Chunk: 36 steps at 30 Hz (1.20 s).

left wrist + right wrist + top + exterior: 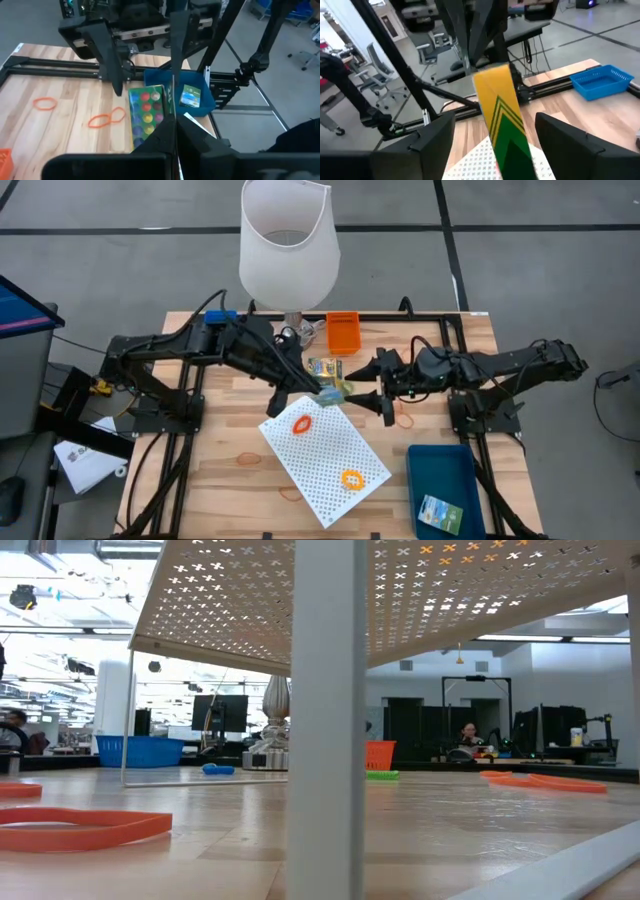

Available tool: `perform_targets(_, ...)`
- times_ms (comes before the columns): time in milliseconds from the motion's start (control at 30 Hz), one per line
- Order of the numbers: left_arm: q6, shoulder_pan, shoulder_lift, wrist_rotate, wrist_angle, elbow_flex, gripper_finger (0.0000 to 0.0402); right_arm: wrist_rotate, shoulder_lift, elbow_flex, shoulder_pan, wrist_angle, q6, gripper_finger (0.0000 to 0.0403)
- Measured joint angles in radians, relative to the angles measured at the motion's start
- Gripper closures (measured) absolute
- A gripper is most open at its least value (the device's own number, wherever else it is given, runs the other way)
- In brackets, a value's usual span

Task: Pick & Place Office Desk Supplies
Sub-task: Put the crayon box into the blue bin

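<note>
At mid-table, the left gripper point(325, 393) pinches a small printed box point(335, 391) above the far corner of the white perforated board point(325, 456). The right gripper point(368, 385) faces it, fingers spread either side of the box.

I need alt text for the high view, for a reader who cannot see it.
Above a wooden table, the left tool holds a small colourful printed box out to the open right tool. Below them lies a white perforated panel, beside a blue tray.
</note>
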Motion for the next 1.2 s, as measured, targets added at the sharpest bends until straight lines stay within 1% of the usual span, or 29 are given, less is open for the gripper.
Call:
perform_targets(267, -0.001, 0.000, 0.000, 0.000, 0.015, 0.000, 0.0401, 0.003, 0.009, 0.000, 0.000, 0.029, -0.001, 0.0107)
perform_targets(367, -0.001, 0.000, 0.000, 0.000, 0.030, 0.000, 0.0401, -0.012, 0.030, -0.002, -0.005, 0.053, -0.001, 0.0106)
perform_targets(433, -0.001, 0.000, 0.000, 0.000, 0.031, 0.000, 0.0401, -0.020, 0.062, 0.004, -0.006, 0.107, -0.001, 0.0106)
perform_targets(500, -0.003, 0.000, 0.000, 0.000, 0.031, 0.000, 0.0401, -0.024, 0.075, -0.003, -0.006, 0.097, -0.001, 0.0106)
perform_targets(567, -0.008, 0.000, 0.000, 0.000, 0.030, 0.000, 0.0401, -0.026, 0.106, 0.002, -0.005, 0.151, -0.001, 0.0106)
perform_targets(667, -0.017, -0.004, 0.000, -0.001, 0.032, 0.000, 0.0401, -0.052, 0.116, -0.001, -0.006, 0.164, -0.001, 0.0106)
perform_targets(767, -0.020, -0.004, 0.000, 0.000, 0.034, 0.000, 0.0401, -0.054, 0.121, -0.001, -0.006, 0.168, -0.001, 0.0107)
perform_targets(900, -0.023, -0.010, 0.000, 0.000, 0.037, 0.000, 0.0401, -0.073, 0.129, 0.000, -0.005, 0.189, -0.001, 0.0125)
perform_targets(1000, -0.023, -0.014, 0.000, 0.000, 0.049, 0.000, 0.0401, -0.078, 0.137, 0.000, -0.005, 0.208, 0.000, 0.0149)
perform_targets(1067, -0.024, -0.018, 0.000, 0.000, 0.059, 0.000, 0.0401, -0.077, 0.138, 0.000, -0.005, 0.206, 0.002, 0.0169)
perform_targets(1200, -0.024, -0.031, 0.000, -0.001, 0.091, 0.000, 0.0401, -0.080, 0.143, 0.000, -0.005, 0.205, 0.047, 0.0225)
